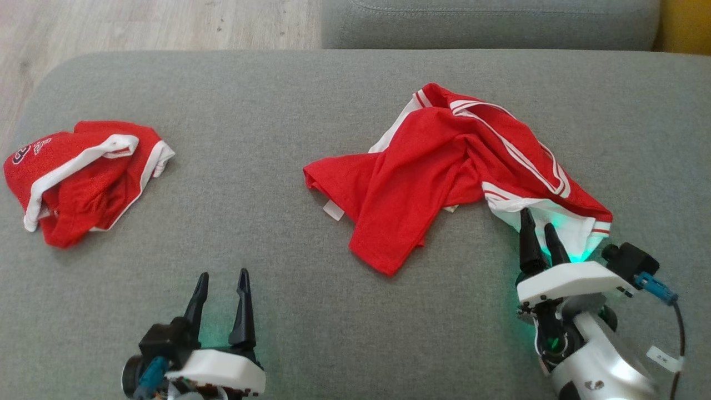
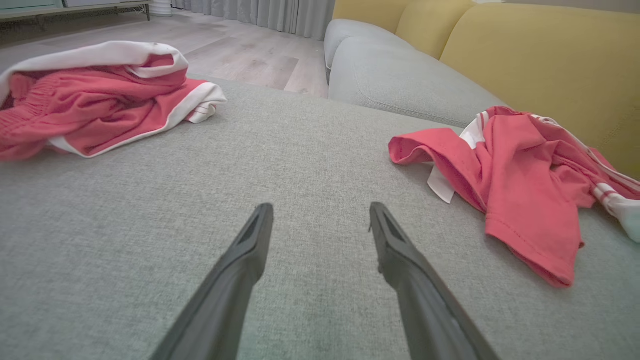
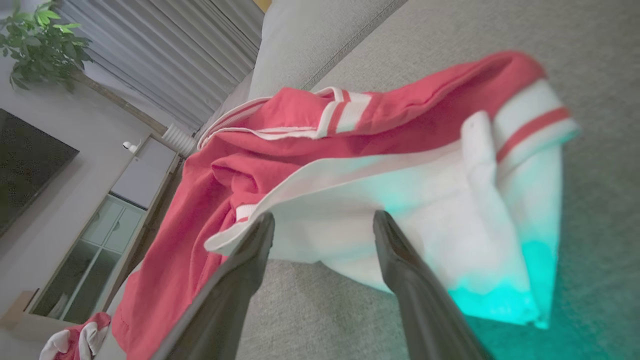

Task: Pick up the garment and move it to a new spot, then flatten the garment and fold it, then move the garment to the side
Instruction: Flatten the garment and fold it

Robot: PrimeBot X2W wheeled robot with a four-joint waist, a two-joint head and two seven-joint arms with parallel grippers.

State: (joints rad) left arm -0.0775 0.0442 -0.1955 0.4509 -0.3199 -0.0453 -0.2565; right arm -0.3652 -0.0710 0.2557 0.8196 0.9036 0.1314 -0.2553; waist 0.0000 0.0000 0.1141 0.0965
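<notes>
Two crumpled heaps on grey cushion, red garment, red jersey

Left gripper sits well left of the garment, fingers spread apart. Right gripper, white forearm angled in, fingers apart, tips at the garment's near right edge.

A dark numeral, seemingly a 3, is printed on the left red jersey; the white lettering beside it cannot be read.
</notes>
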